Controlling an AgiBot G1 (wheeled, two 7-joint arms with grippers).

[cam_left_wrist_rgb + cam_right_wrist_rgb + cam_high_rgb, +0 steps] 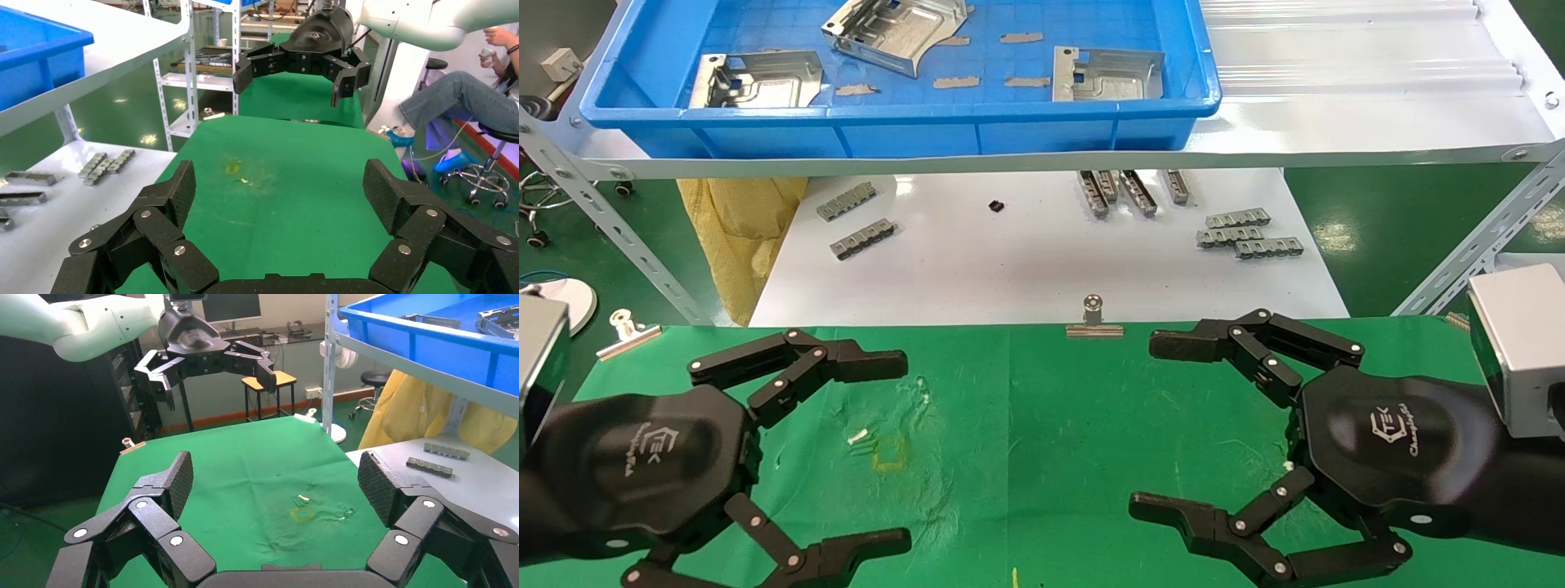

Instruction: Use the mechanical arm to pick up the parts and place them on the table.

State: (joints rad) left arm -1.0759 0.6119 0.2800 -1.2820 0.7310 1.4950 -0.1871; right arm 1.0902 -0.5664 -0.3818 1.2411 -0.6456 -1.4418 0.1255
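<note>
Three silver sheet-metal parts lie in the blue bin (903, 135) on the upper shelf: one at the left (756, 80), one tilted in the middle (895, 31), one at the right (1106, 73). The green table (1026, 425) lies in front of me. My left gripper (883, 449) hovers over its left side, open and holding nothing. My right gripper (1160, 425) hovers over its right side, also open and holding nothing. Each wrist view shows its own open gripper (278, 193) (275, 484) over bare green cloth, with the other arm's gripper (297, 70) (208, 370) facing it.
Small grey notched bars (1250, 237) (854, 220) and a few more (1132, 192) lie on the white lower surface beyond the green table. Thin grey strips (956, 82) lie in the bin. A metal clip (1093, 322) holds the cloth's far edge. Shelf struts (601, 212) (1483, 237) slant at both sides.
</note>
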